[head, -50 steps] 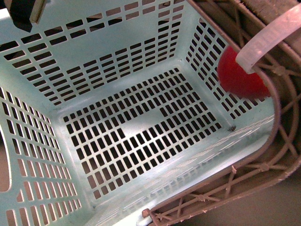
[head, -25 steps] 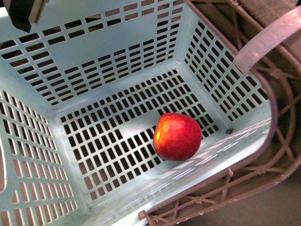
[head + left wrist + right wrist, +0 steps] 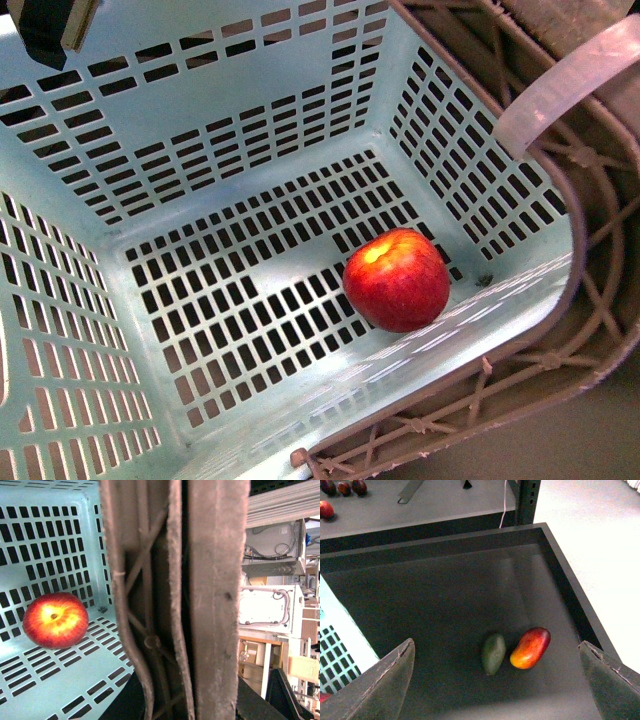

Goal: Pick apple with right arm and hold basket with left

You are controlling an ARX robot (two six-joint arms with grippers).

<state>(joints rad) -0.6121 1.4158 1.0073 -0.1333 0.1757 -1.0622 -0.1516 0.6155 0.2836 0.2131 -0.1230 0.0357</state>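
The red apple [image 3: 397,280] with a yellow patch at its stem lies on the slotted floor of the mint-green basket [image 3: 200,100], close to the near wall. It also shows in the left wrist view [image 3: 55,620]. My left gripper [image 3: 187,700] is shut on the basket's brownish-grey folded handles [image 3: 215,605]; only dark jaw parts show either side of them. A white zip tie [image 3: 570,80] loops over the handle. My right gripper [image 3: 500,690] is open and empty, above a dark tray, beside the basket's corner [image 3: 340,645].
In the dark tray [image 3: 445,580] lie a dark green oval fruit [image 3: 493,653] and a yellow-orange and red fruit [image 3: 530,647]. Small red fruits [image 3: 326,509] sit on a far surface. A dark part [image 3: 45,25] hangs over the basket's far wall.
The apple, first high by the basket's right wall under the zip tie, came down onto the floor and rolled slightly right, its yellow patch turning up. The basket shifted slightly.
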